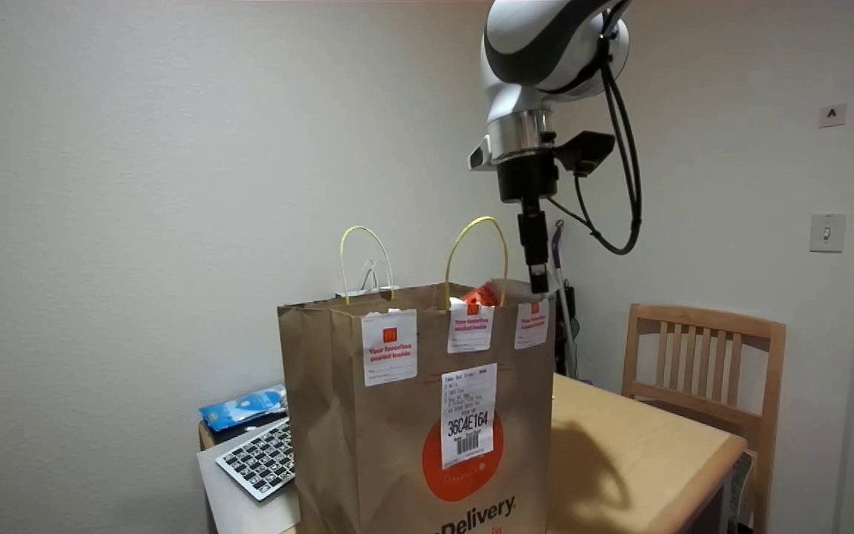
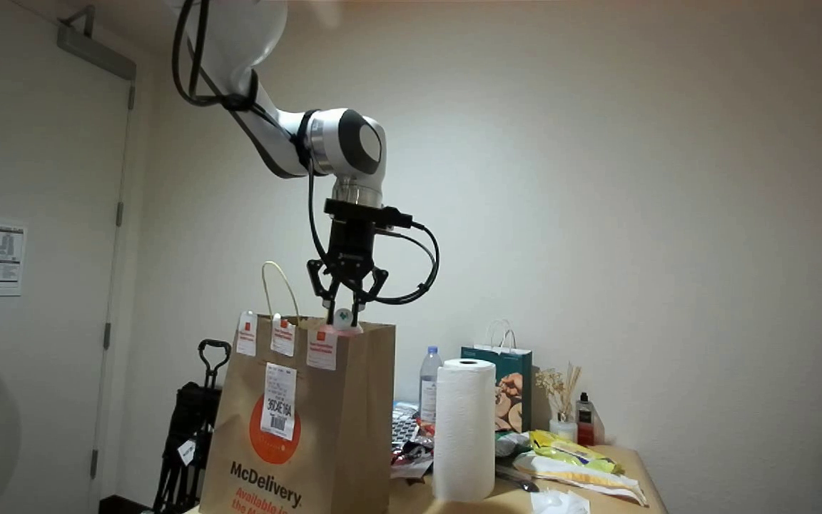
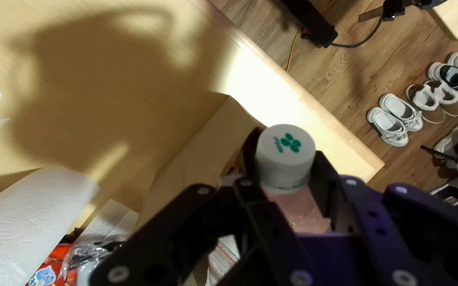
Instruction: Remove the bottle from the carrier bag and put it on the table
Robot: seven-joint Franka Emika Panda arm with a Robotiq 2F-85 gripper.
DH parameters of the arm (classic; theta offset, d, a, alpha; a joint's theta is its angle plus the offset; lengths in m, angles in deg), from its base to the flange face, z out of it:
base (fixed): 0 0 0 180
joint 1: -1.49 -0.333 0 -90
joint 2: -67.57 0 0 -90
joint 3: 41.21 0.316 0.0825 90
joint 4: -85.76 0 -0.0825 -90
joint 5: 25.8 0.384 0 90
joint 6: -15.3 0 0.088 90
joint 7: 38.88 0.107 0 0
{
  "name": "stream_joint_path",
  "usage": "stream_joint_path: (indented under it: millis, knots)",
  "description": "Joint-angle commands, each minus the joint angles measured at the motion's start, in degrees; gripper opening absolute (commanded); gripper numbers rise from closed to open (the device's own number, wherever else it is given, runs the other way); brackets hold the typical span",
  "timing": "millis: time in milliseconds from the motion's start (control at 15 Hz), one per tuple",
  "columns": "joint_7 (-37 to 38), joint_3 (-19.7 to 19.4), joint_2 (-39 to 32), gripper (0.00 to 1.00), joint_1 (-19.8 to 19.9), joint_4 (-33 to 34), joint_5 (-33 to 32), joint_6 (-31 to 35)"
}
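Note:
The carrier bag [image 1: 323, 415] is tall brown paper and stands upright on the tan wooden table [image 1: 620, 445]. It also shows in an exterior view [image 2: 361, 428] and in the wrist view [image 3: 197, 155]. The bottle has a white cap [image 3: 286, 157] with a green clover mark and a pinkish upper body. Its cap rises above the bag's rim in an exterior view [image 2: 343, 318]; its lower part is hidden in the bag. My gripper [image 2: 343, 314] points down and is shut on the bottle, one finger against each side of the cap. It also shows above the bag's right corner [image 1: 538, 279].
A paper towel roll [image 2: 464, 435] stands beside the bag. Behind are another clear bottle [image 2: 429, 389], a green gift bag [image 2: 507, 385] and packets [image 2: 575, 457]. A keyboard [image 1: 256, 456] lies beside the bag. The table's edge [image 3: 312, 99] is close by. A chair [image 1: 701, 371] stands beyond.

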Motion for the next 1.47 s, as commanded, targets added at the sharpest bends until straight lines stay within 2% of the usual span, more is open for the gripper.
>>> stream_joint_path:
  millis: [0,267,800,1067,1133,1267,1333,1400]
  knots:
    - [2.2,0.6,3.8,0.11,0.2,1.0,-0.5,1.1]
    - [6.4,0.8,6.6,0.11,0.1,3.7,-2.1,-0.6]
    - [14.8,2.7,9.2,0.11,-0.1,11.2,-13.5,-15.2]
    - [14.2,2.1,9.2,0.11,-0.4,12.1,-12.5,-14.4]
    - [14.3,2.1,9.4,0.36,-0.4,12.3,-12.5,-14.4]
    - [14.3,2.1,9.2,0.36,-0.4,12.3,-12.5,-14.4]
    - [13.9,2.2,9.3,0.11,-0.4,12.7,-12.9,-15.0]
    - [13.9,2.4,9.7,0.11,-0.3,13.7,-14.1,-16.6]
